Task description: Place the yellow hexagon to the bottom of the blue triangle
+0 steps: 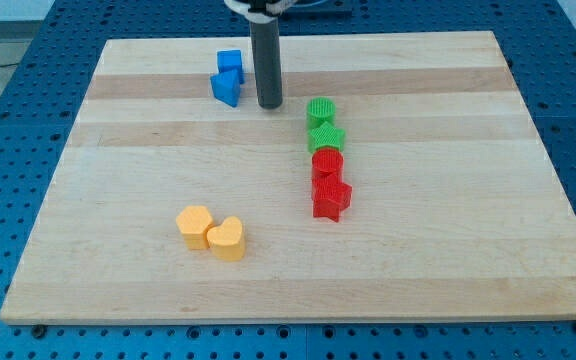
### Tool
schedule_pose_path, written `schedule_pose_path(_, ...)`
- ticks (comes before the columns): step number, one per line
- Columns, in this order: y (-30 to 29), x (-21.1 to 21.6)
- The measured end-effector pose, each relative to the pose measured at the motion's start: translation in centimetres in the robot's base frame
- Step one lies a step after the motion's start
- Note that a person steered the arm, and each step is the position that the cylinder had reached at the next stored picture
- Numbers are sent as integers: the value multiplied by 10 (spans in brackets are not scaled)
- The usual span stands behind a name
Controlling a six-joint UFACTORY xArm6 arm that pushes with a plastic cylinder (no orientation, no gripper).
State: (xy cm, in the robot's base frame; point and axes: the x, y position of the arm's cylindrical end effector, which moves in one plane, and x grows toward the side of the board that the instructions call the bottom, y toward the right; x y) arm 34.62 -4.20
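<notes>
Standing upright near the far edge of the bench (118, 270), the dark rod (268, 60) carries no pincer, so nothing is clenched or released; its lower end, my tip (270, 104), rests on the wood. Just beside my tip at about nine o'clock sits the blue triangle (225, 88), with a blue cube (230, 61) touching it on the far side; the tip looks apart from both by a narrow gap.

Out at about four o'clock from my tip runs a column of four blocks, each touching the next: a green cylinder (321, 110) at the top, a green star (325, 137) below it, then a red cylinder (327, 162), and a red star (331, 199) at the bottom.

Well apart from the tip, at about seven o'clock toward the view's bottom, lies the yellow hexagon (194, 226), touching a yellow heart (228, 239) at its four o'clock. The hexagon sits far below the blue triangle, slightly to the view's left of it.
</notes>
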Motion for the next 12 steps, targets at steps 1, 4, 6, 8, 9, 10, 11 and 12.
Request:
schedule_pose_path(1,-17,43)
schedule_pose_path(4,-136,193)
schedule_pose_path(6,-101,225)
schedule_pose_path(8,-57,206)
schedule_pose_path(9,-48,199)
schedule_pose_path(10,-62,179)
schedule_pose_path(11,-68,149)
schedule_pose_path(12,-69,120)
